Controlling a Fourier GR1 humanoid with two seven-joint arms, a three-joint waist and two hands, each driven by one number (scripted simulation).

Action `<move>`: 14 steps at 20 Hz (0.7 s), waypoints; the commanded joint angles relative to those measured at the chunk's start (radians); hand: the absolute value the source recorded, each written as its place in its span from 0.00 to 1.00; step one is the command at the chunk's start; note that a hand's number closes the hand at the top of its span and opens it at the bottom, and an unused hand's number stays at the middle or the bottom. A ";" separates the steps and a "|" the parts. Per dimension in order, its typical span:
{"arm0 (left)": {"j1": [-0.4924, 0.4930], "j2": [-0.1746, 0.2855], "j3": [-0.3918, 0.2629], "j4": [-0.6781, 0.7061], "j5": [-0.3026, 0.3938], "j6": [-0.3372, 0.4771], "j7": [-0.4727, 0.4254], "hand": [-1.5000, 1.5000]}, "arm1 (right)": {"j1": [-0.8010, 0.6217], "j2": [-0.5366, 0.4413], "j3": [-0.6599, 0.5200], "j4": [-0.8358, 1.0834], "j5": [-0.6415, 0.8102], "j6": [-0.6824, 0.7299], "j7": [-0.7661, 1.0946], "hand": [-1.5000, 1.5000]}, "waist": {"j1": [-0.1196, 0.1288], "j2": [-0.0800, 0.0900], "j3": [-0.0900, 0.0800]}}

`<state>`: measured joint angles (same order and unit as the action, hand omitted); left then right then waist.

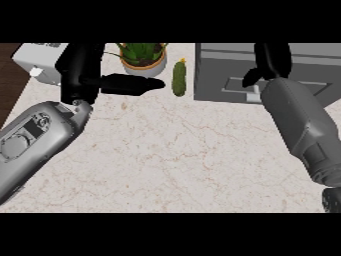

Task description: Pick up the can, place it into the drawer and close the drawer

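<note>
Right now the left hand [81, 70] rests open at the top left, thumb out toward one potted plant [142, 54]. One green cucumber [179, 79] lies just beside one grey drawer box [221, 62]. The right hand [272, 59] is over that drawer box, and I cannot tell if it is open or closed. The can cannot be seen. One white box [36, 56] sits behind the left hand.
</note>
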<state>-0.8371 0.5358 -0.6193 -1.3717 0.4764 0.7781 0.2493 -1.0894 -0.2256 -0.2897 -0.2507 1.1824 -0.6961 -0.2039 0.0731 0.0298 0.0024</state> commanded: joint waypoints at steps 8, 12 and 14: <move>0.083 0.037 0.041 -0.029 0.003 -0.031 -0.034 0.00 | -0.078 0.097 -0.240 -0.061 -0.304 0.094 -0.224 0.00 | 0.000 -0.010 0.001; 0.098 0.023 0.022 -0.059 -0.020 -0.002 -0.023 0.00 | -0.119 0.117 -0.320 -0.069 -0.401 0.158 -0.248 0.00 | -0.005 -0.016 0.001; 0.141 0.039 0.042 -0.061 -0.010 -0.013 -0.044 0.00 | -0.088 0.126 -0.383 -0.075 -0.479 0.204 -0.298 0.00 | -0.014 -0.017 0.001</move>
<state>-0.7277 0.5637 -0.5863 -1.4178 0.4675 0.7647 0.2066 -1.1364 -0.1488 -0.5611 -0.2925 0.8497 -0.5352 -0.4663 0.0546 0.0250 0.0070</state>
